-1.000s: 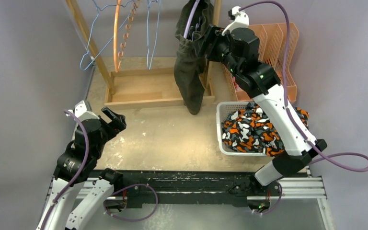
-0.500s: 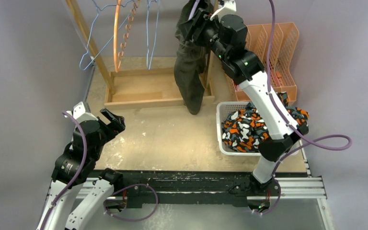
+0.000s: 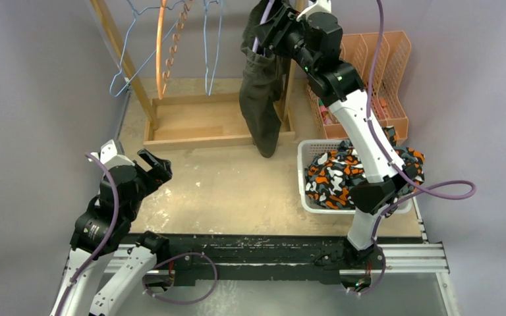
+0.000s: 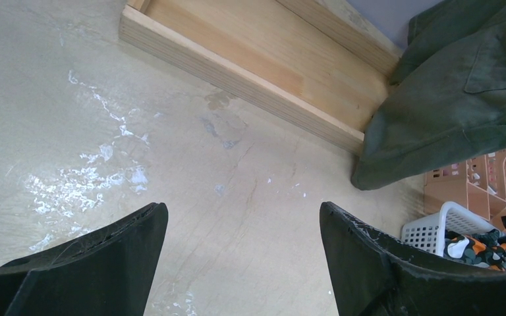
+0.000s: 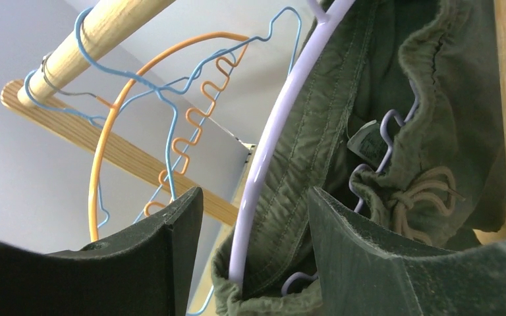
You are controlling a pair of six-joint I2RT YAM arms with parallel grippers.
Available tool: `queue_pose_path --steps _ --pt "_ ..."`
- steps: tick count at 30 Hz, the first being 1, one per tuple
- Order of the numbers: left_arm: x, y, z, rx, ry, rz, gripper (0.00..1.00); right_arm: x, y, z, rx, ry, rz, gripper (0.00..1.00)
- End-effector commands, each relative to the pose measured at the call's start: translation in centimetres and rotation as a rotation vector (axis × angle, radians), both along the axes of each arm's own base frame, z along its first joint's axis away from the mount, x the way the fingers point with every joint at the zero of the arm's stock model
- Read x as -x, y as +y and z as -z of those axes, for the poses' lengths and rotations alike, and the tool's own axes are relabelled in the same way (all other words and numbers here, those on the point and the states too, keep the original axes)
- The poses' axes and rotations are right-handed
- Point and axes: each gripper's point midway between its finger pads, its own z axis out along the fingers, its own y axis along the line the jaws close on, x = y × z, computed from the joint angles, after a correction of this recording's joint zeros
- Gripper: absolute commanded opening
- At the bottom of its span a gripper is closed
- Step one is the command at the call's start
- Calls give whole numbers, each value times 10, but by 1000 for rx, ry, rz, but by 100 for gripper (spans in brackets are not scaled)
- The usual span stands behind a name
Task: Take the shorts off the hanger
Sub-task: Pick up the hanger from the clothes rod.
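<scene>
Olive-green shorts (image 3: 260,99) with a drawstring hang from a lilac hanger (image 3: 261,29) at the right end of the wooden rack. My right gripper (image 3: 268,26) is raised to the top of them. In the right wrist view its jaws stand open (image 5: 253,194) on either side of the lilac hanger (image 5: 270,151) and the waistband of the shorts (image 5: 316,151), with a gap left of the hanger. Orange-black-white camo shorts (image 3: 336,178) lie in the white basket (image 3: 301,164). My left gripper (image 3: 155,164) hovers low at the front left, open and empty (image 4: 244,207).
The rack's wooden base tray (image 3: 191,125) lies under the rod. Blue wire hangers (image 3: 122,72) and an orange hanger (image 3: 161,52) hang bare on the rod (image 5: 105,29). An orange lattice organizer (image 3: 382,59) stands behind the basket at the right.
My right arm has reached further out and slightly left to the hanger's near end, and its jaws have narrowed around the waistband. The left arm has not moved.
</scene>
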Motion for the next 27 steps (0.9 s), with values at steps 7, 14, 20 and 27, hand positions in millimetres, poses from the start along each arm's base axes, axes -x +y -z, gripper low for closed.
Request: queue_pose_path --steps 7,14,20,27 --pt "0 -2 -27 30 -69 10 85 -3 14 -22 -137 -29 -152 57" --pt "2 -1 -27 29 -66 10 85 -1 28 -22 -211 -17 -270 45" --pt "4 0 -34 37 -81 10 85 1 28 -25 -259 -20 -307 37" --pt "6 -1 -34 41 -80 12 85 7 31 -30 -321 -14 -370 17"
